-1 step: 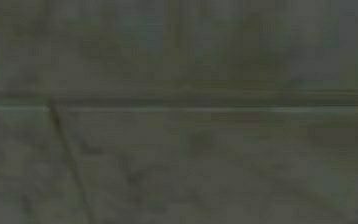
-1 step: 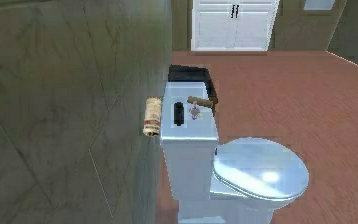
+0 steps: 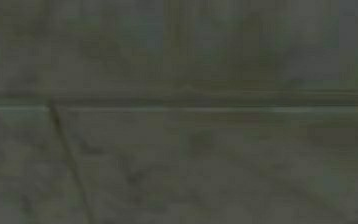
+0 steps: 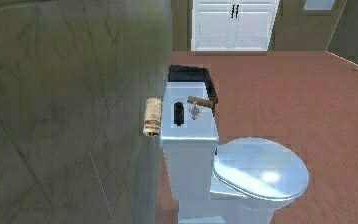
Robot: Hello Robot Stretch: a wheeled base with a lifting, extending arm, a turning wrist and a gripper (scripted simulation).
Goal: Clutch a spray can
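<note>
Grey-green wall [image 3: 187, 60] stands right in front of the robot, very near. Out to the side is a white toilet [image 4: 257, 175] with its lid down, and its tank [image 4: 187, 150] sits just beside a wall. On top of the tank rests a dark can [image 4: 178, 113], tall and slim. It looks most like the spray can, though it is too small to be sure. Just beside it are a brown stick-like thing [image 4: 200, 103] and a tiny pale thing [image 4: 195, 114]. A toilet roll [image 4: 151, 117] hangs on the wall next to the tank, and a dark bin [image 4: 190, 72] stands behind the tank. How the jaws of the gripper stand cannot be told. The step in hand seems to be lining the arm up with the tank top. To do it well, the robot should roll until the dark can is straight out from the jaws. It should lift the arm so the jaws are a little above the tank top. Then it should reach out slowly, so the can ends up between the jaws and the brown and pale things stay outside them.
</note>
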